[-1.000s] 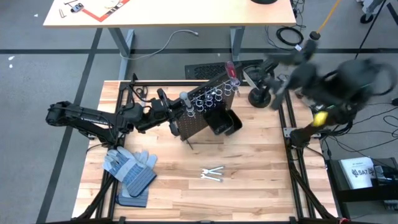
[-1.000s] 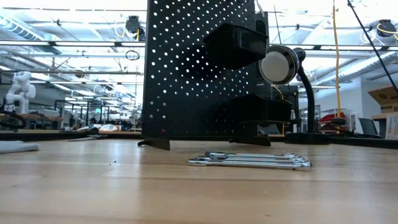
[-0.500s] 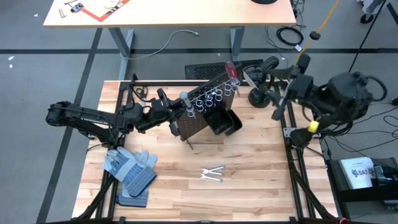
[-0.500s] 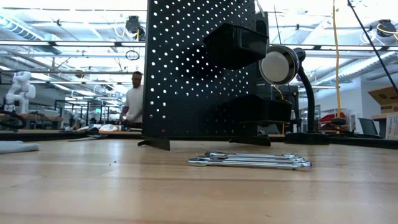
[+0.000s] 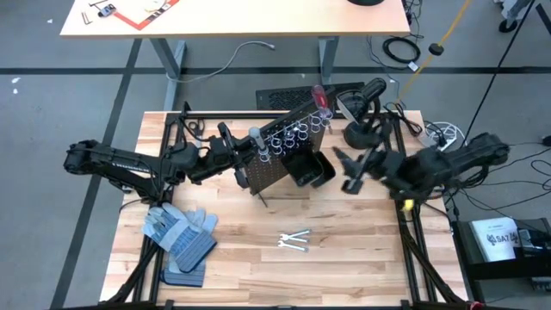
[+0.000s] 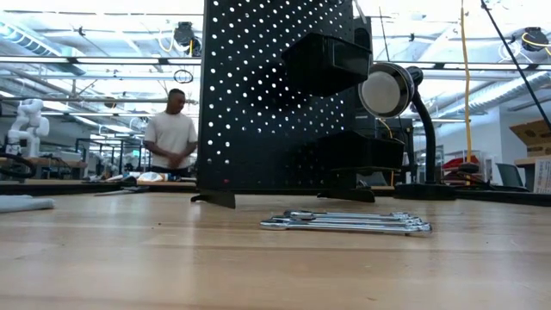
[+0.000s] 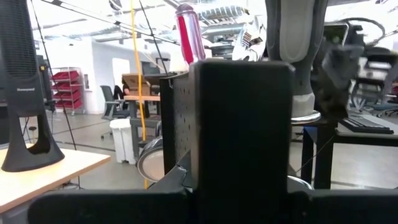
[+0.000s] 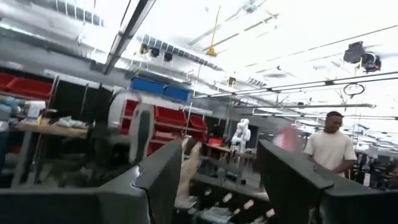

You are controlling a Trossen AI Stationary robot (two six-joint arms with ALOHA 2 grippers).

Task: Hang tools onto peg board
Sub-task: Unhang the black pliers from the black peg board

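We hold our left gripper clamped on the board to steady it while our right gripper, fingers apart and empty, hovers beside it, next needing to reach in to the board and close there.

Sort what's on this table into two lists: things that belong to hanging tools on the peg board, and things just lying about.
Part of the job:
- upright black perforated metal peg board
- silver wrenches lying flat on the wood
- red-handled screwdriver standing at the board's top
- grey-handled screwdriver, also at the board

Just lying about:
- blue-grey work gloves
- black gooseneck desk lamp
- black computer keyboard behind the board
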